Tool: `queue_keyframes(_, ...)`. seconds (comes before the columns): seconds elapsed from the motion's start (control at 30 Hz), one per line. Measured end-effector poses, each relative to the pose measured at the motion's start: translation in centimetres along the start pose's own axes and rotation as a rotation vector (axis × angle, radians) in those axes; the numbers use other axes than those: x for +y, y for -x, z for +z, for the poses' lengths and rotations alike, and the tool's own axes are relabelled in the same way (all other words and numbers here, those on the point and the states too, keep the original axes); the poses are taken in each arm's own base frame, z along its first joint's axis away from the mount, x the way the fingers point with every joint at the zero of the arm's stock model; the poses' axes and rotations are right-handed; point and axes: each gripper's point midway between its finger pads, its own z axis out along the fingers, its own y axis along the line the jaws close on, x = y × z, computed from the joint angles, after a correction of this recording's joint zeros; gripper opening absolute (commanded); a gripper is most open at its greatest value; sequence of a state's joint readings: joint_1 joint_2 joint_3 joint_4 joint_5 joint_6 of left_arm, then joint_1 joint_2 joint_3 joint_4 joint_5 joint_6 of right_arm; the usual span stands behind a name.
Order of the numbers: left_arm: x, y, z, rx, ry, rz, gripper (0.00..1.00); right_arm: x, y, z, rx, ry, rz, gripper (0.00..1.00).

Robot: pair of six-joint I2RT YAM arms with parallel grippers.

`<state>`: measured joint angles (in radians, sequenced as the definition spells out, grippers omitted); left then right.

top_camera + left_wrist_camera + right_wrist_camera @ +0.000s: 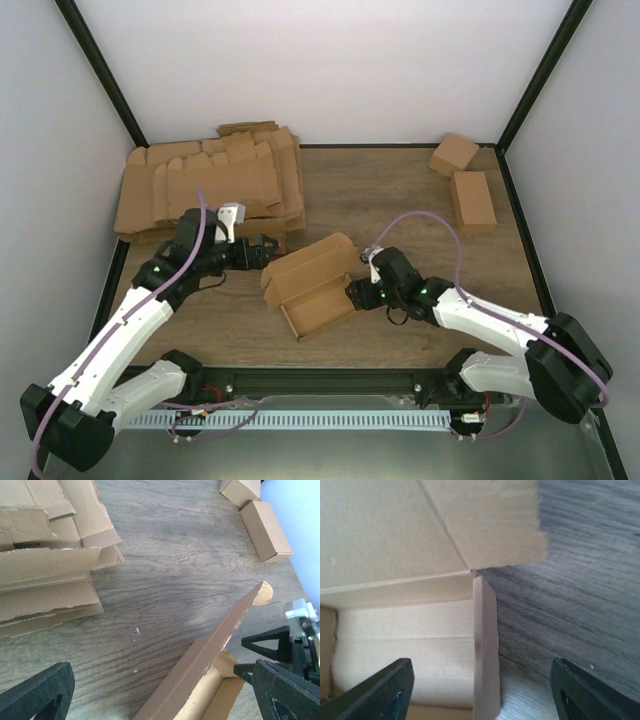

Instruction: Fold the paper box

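Paper box (318,300) sits on the worktop (400,200) just right of the pile of flat blanks (210,185) and nearer the arms' bases, between the two grippers.

At the pile's near right corner we find the left gripper (266,250). Its jaws are spread wide with nothing between them, and it points at the box's left end without touching it, as far as we can tell. Right of the pile, the box is a shallow oblong tray. Its long walls and end walls stand up, and the lid panel (310,260) rises from the far long wall, leaning open. Further right of the pile, the right gripper (353,292) is at the tray's right end. Its jaws are apart, one on each side of the end wall (485,645), and they pinch nothing. Well to the right of the pile lie two small closed boxes (473,198).

We judge the task past its middle. The tray is formed. What is left is to bring the lid down and tuck its flaps in.

The top view alone gives us the whole layout. The left wrist view shows the lid almost edge-on, with a rounded tab (262,594) at its far end that the overhead barely shows. It also shows that gripper's own fingers (35,695) far apart over bare wood. The right wrist view shows the inside corner where the end wall meets the lid's fold. Its fingers (380,690) are clear of the cardboard, which the overhead leaves unclear.
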<state>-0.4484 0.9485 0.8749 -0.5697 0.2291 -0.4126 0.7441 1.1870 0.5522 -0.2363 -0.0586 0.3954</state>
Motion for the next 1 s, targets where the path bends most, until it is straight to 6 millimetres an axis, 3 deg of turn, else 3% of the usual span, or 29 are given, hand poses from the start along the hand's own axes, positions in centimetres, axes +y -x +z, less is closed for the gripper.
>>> queue_keyframes(0.07,0.0,-0.1,-0.1,-0.001,-0.001,0.0,1.0,0.1,0.5,-0.5,-0.028,0.0,0.003,0.98)
queue_keyframes(0.1,0.0,-0.1,-0.1,-0.003,-0.002,0.001,1.0,0.1,0.7,-0.9,-0.045,0.001,0.006,1.0)
queue_keyframes(0.3,0.2,-0.6,-0.4,-0.006,-0.004,-0.002,1.0,-0.1,1.9,-3.1,-0.142,-0.006,0.041,1.0)
queue_keyframes(0.47,0.6,-1.5,-0.3,0.007,0.002,-0.012,1.0,0.3,1.9,-3.3,-0.14,0.019,0.043,1.0)
queue_keyframes(0.77,0.8,-2.4,-1.2,0.022,0.009,-0.065,1.0,-0.3,-1.1,0.1,0.011,-0.051,-0.015,0.7)
queue_keyframes(1.0,1.7,-4.3,-1.1,0.055,0.028,-0.129,1.0,-1.5,-2.4,2.2,0.065,-0.149,-0.037,0.56)
